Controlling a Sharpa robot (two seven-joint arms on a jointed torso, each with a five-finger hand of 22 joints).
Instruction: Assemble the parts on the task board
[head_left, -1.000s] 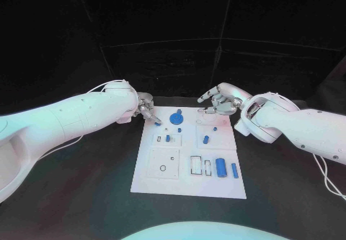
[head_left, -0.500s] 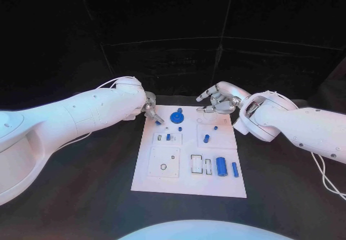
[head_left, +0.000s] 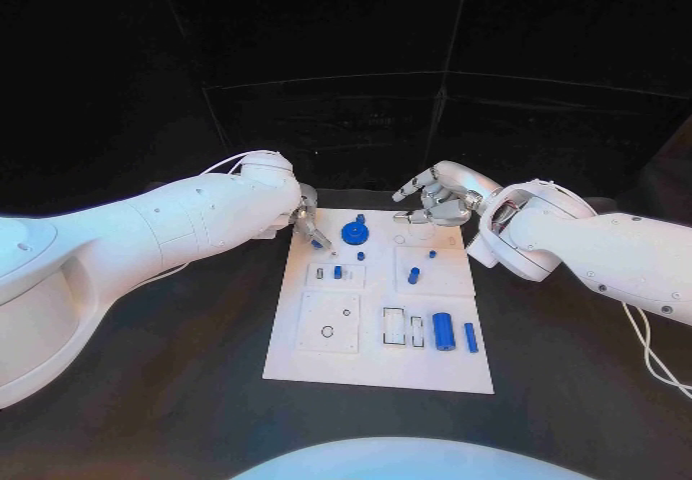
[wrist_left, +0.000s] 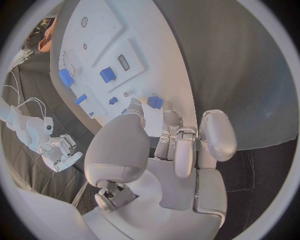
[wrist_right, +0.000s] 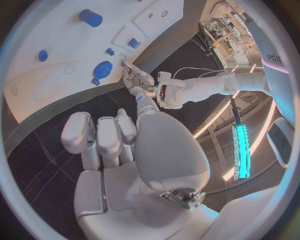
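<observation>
**Left hand reaching for a small blue part at the board's far corner**

Head view is showing the task board (head_left: 378, 372) lying flat in the middle of the black table (head_left: 173, 400), with the left hand (head_left: 304, 222) reaching over its far left corner. In the left wrist view, the fingertips (wrist_left: 135, 113) are apart near a small blue part (wrist_left: 154, 102), which is still sitting on the white plate. The right hand (head_left: 440, 203) is hovering over the far right corner, fingers curled in and carrying nothing that I can make out.

The part is looking like a short, blocky piece of solid blue plastic, and I am judging it light, rigid and rather smooth, so a fingertip pinch across its opposite sides is probably suiting it best; it is likely slipping or twisting easily if squeezed off-centre.

Elsewhere on the board a blue gear (head_left: 353, 236) is sitting near the left hand, and a blue cylinder (head_left: 441, 331) is lying in the nearer right section beside a thin blue bar (head_left: 469, 339).
</observation>
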